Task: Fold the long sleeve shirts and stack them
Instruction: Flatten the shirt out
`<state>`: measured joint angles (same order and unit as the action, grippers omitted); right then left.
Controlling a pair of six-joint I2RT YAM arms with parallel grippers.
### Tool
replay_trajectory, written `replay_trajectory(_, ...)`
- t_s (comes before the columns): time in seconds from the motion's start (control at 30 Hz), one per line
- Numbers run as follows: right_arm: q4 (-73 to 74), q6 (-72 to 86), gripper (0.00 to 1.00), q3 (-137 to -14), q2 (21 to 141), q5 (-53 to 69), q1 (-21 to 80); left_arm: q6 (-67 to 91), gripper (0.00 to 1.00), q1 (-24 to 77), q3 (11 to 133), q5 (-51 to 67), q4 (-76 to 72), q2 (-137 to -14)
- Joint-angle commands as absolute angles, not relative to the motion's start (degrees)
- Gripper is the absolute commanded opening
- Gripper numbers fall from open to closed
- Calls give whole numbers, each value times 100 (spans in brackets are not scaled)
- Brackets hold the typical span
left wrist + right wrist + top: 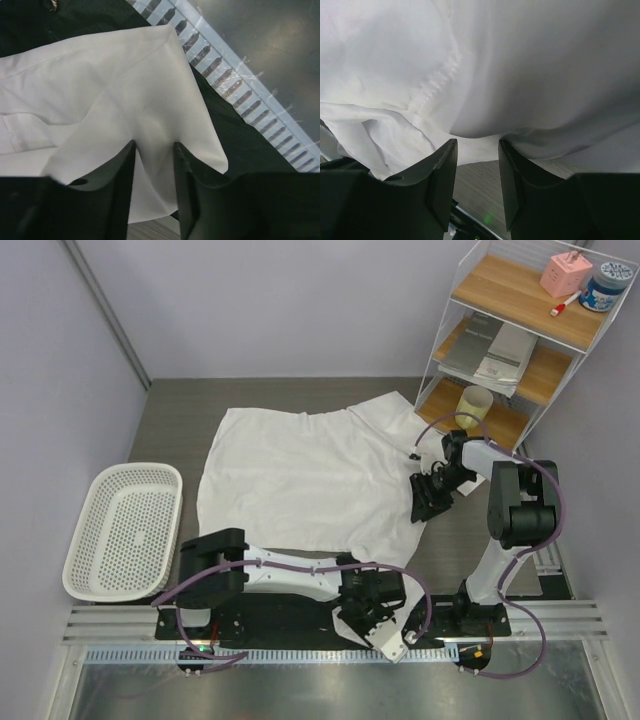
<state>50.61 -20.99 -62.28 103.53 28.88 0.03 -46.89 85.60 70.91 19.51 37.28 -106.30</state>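
Long sleeve shirt (300, 480), white, thin, softly creased: spread flat just right of the basket (140, 469), long axis running away from the basket, one corner trailing nearer than the basket's near rim. Left gripper (154, 147) still closing on that corner, cloth between narrow fingers. Right gripper (477, 145) at the shirt edge farthest from the basket, partly apart; hold unclear.

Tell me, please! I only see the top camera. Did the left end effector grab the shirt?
Observer: Its wrist camera shows the shirt running between the fingers of the left end effector. I cannot confirm a firm pinch.
Operator: And the other one?
Observer: The right end effector stands open. Bare table shows between its fingers, and the cloth lies just beyond the tips.
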Motion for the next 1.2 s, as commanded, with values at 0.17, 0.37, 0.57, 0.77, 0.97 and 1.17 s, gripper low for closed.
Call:
replay_trajectory(0.17, 4904, -2223, 44, -6548, 10529, 2505, 0, -3914, 0, 8001, 7312, 2187, 3454, -9995)
replay_trajectory(0.37, 4939, -2268, 44, -6627, 10512, 2399, 0, -1585, 0, 6243, 7682, 3427, 3192, -9361)
replay_trajectory(0.57, 5027, -2285, 44, -6750, 10512, 2417, 0, 526, 0, 4151, 6137, 3120, 2013, -8798)
replay_trajectory(0.77, 5212, -2364, 45, -6934, 10415, 2434, 0, 633, 45, 3481, 5563, 3585, 2338, -8702)
replay_trajectory(0.97, 5493, -2382, 45, -7163, 10214, 2680, 0, -797, 62, 3646, 6763, 3806, 2959, -8630)
replay_trajectory(1.17, 5651, -2198, 45, -7268, 9932, 2997, 0, -3029, 68, 4743, 8163, 3753, 4084, -9997)
